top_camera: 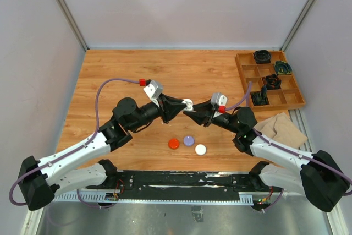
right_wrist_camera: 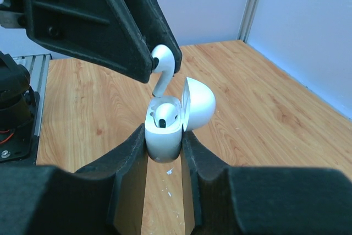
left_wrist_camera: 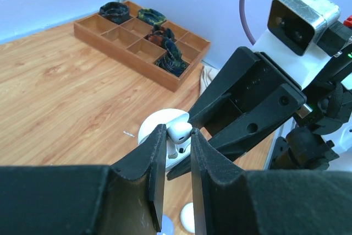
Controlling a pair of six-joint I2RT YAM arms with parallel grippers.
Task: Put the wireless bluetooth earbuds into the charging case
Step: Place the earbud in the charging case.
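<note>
- The right pincer (right_wrist_camera: 163,146) is clamped on the body of the white charging case (right_wrist_camera: 163,136), holding it upright above the tabletop (top_camera: 110,81), clear of the wood.
- The case's lid (right_wrist_camera: 199,103) is hinged open and leans to the right in the right wrist view.
- A second earbud (right_wrist_camera: 165,115) already sits in one well of the case, with only its head showing.
- The left pincer (left_wrist_camera: 177,135) is closed on the head of a white earbud (right_wrist_camera: 161,59). Its stem points down towards the open case, just above the rim and to the free side; whether the stem tip touches the case cannot be told.
- Both pincers meet tip to tip over the middle of the tabletop.
- Three round pucks lie nearer the arm bases, close together: a red puck (top_camera: 174,143), a lilac puck (top_camera: 188,140) and a white puck (top_camera: 201,149).
- A wooden compartment tray (top_camera: 245,78) stands at the far right with dark rolled items (top_camera: 273,82) in four of its cells.
- A beige cloth (top_camera: 283,127) lies just in front of the tray.
</note>
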